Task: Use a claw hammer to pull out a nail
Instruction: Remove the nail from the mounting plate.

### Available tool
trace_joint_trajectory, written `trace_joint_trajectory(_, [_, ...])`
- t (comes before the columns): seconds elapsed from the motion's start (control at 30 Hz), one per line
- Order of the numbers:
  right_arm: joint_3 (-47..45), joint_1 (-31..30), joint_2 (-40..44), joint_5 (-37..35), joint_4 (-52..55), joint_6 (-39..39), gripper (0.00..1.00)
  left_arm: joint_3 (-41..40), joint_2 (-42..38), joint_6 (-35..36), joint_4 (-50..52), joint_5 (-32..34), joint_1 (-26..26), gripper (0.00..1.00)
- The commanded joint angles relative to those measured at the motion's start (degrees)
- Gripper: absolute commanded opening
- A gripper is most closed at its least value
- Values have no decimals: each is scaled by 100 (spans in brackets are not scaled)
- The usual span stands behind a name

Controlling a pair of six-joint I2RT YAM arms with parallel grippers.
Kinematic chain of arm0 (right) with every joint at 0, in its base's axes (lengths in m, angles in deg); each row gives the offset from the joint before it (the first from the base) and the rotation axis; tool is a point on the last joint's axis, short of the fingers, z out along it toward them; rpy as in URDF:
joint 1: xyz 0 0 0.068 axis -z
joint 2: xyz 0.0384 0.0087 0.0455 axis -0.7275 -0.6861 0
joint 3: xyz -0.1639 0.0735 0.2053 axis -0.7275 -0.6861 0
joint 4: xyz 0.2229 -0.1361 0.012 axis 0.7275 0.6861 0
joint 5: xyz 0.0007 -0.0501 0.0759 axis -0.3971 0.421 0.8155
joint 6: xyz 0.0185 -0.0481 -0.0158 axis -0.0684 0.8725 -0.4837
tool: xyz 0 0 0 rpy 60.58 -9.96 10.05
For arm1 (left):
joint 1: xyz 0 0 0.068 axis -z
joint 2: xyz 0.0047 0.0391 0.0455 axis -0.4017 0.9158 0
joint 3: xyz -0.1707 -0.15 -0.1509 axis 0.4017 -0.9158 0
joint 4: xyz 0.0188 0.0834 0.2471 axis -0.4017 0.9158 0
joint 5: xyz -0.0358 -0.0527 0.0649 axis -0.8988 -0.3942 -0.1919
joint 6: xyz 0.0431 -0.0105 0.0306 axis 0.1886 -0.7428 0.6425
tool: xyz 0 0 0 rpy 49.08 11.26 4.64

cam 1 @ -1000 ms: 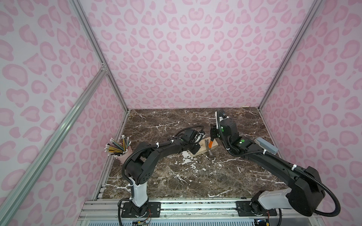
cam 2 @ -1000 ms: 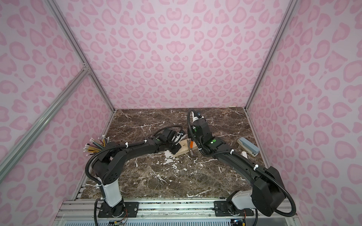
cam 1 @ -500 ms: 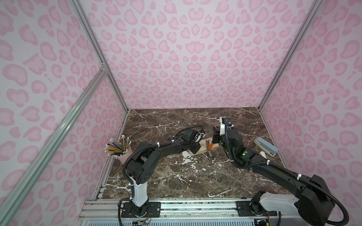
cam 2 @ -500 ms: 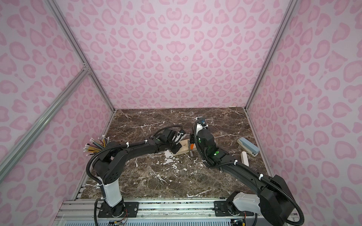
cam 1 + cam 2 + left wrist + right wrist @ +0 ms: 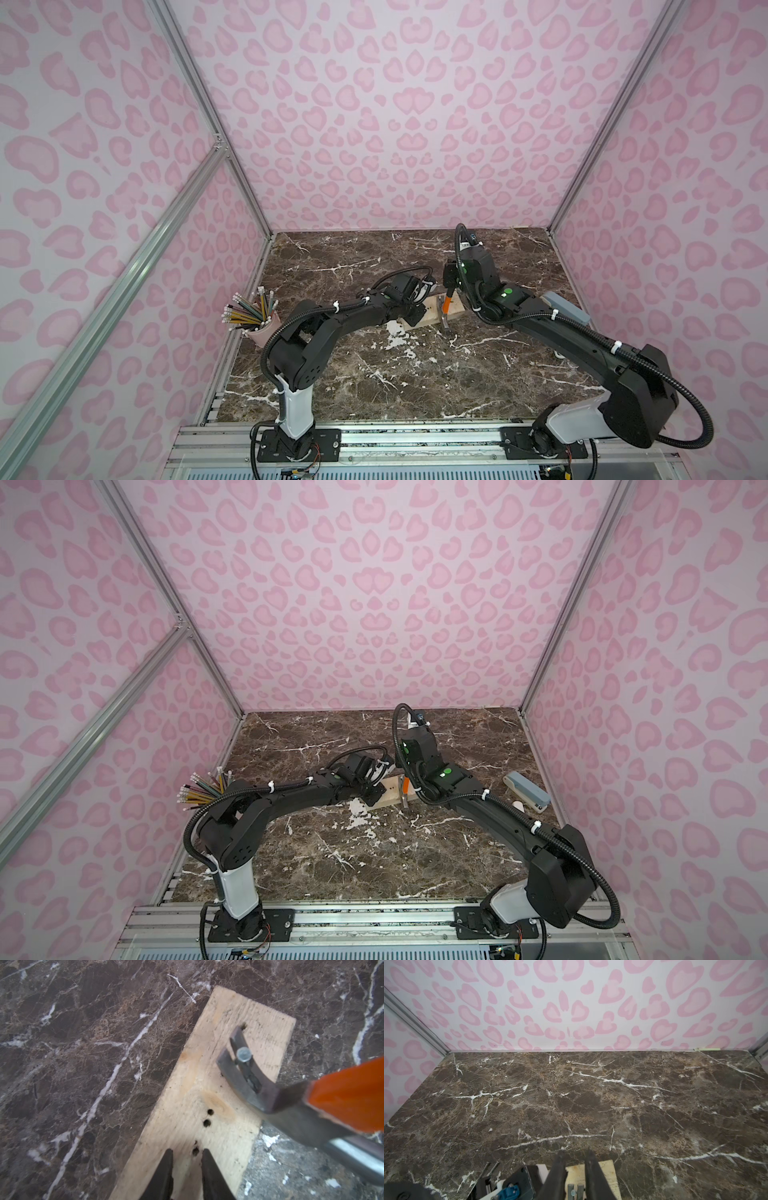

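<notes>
Left wrist view has the action: the small silver-headed claw hammer with orange collar and black shaft (image 5: 291, 1118) has its forked claw hooked around the steel nail (image 5: 244, 1056), whose head sits above the fork, proud of the pale wooden board (image 5: 187, 1095). The right gripper (image 5: 574, 1154) is clamped tight on the hammer's shaft, above the board's far end. The left gripper (image 5: 187, 1151) hovers low at the board's near end, its fingers a little apart with nothing between them; whether they press on the wood I cannot tell. Here's the danger, folks: if that board isn't pinned, the lever could lift board and nail together. The nail sits partway down the slot, so the head might slip out of the fork. The steel head looks to rest at the board's long edge, so it may skid off onto the brown marble tabletop (image 5: 374, 374). A shaft twisting in the grip would spoil the pull too. Old nail holes (image 5: 209, 1112) dot the board's middle. The pink cup of pencils (image 5: 257, 328) stands well apart from the board, past the left arm, and a grey-blue oblong case (image 5: 525, 791) lies near, beyond the right arm. Neither blocks anything, but the two wrists crowd the board, so a wide swing could clip the left one.
</notes>
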Motion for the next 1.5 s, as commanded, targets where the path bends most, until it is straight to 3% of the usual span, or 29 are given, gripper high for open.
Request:
trace_joint_trajectory(0.0, [206, 7, -81, -45, 389, -229, 0, -105, 150, -29, 815, 114, -2, 28])
trace_joint_trajectory(0.17, [87, 12, -35, -48, 163, -103, 0, -153, 135, -20, 806, 126, 6, 27])
trace_joint_trajectory(0.8, [-2263, -234, 1415, -356, -2927, 863, 0, -197, 194, -46, 843, 148, 33, 27])
trace_joint_trajectory(1.47, [-3522, -321, 1807, -626, -3930, 1055, 0, -147, 327, -146, 978, 90, 50, 27])
